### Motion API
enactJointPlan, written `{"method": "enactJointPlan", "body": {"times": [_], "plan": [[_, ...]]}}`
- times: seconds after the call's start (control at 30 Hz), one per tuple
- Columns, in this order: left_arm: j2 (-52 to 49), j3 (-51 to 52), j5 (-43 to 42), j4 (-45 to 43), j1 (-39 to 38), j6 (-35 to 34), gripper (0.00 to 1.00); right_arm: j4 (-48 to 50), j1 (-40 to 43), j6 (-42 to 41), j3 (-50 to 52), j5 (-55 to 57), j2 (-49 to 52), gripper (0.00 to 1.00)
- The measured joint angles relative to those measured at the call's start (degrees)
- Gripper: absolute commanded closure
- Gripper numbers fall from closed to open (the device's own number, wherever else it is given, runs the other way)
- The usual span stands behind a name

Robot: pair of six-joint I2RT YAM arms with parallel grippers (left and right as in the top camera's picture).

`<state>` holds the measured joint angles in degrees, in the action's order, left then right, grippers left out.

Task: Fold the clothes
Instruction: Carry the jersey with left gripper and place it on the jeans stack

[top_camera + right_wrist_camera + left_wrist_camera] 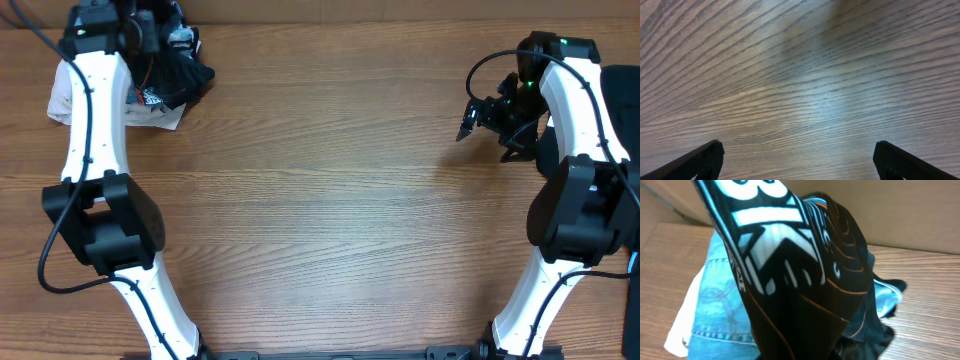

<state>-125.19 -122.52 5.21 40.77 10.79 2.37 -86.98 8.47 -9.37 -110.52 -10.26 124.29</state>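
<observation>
Jersey (805, 305), black with fine orange contour lines and white print.

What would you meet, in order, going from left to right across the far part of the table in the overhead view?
pale cloth → black jersey → bare stretch of wooden table → right end effector, open

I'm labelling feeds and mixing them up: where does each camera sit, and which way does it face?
Overhead: above the table, looking straight down; both arms show.
Left wrist: on the left arm, close on the lifted jersey over denim; no fingers visible.
Right wrist: facing bare wood; open right gripper, fingertips at the bottom corners.
Shared: overhead and left wrist both show the jersey.
</observation>
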Motion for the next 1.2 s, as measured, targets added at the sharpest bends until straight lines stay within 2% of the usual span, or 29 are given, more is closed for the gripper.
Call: {"method": "enactJointPlan", "body": {"times": [0.3,0.47,0.53,0.6,0.7,0.73,0.83,0.87,0.9,1.2], "plan": [[-0.6,0.0,-5.3,0.0,8.3,0.5,0.89,-1.6,0.0,0.0,0.0,0.0,0.0,0.00],[-3.6,0.0,-8.3,-1.7,11.1,0.6,0.82,-2.3,0.0,0.0,0.0,0.0,0.0,0.00],[-5.5,-0.1,-9.0,-2.6,11.6,0.5,0.73,-2.5,0.0,0.0,0.0,0.0,0.0,0.00],[-7.5,-0.1,-9.4,-3.3,11.9,0.5,0.57,-2.6,0.0,0.0,0.0,0.0,0.0,0.00],[-10.6,-0.1,-9.7,-3.1,12.2,-0.7,0.49,-2.8,0.0,0.0,0.0,0.0,0.0,0.00],[-11.4,-0.1,-9.7,-2.8,12.3,-1.1,0.41,-2.9,0.0,0.0,0.0,0.0,0.0,0.00],[-12.7,-0.1,-9.8,-1.7,12.7,-2.8,0.08,-2.9,0.0,0.0,0.0,0.0,0.0,0.00],[-12.7,-0.1,-9.8,-1.3,12.9,-3.3,0.03,-2.8,0.0,0.0,0.0,0.0,0.0,0.00],[-12.7,-0.2,-9.8,-0.9,13.0,-3.7,0.00,-2.8,0.0,0.0,0.0,0.0,0.0,0.00],[-11.0,-0.8,-12.6,1.5,13.0,-7.5,0.00,-2.6,0.0,0.0,0.0,0.0,0.0,0.00]]}}
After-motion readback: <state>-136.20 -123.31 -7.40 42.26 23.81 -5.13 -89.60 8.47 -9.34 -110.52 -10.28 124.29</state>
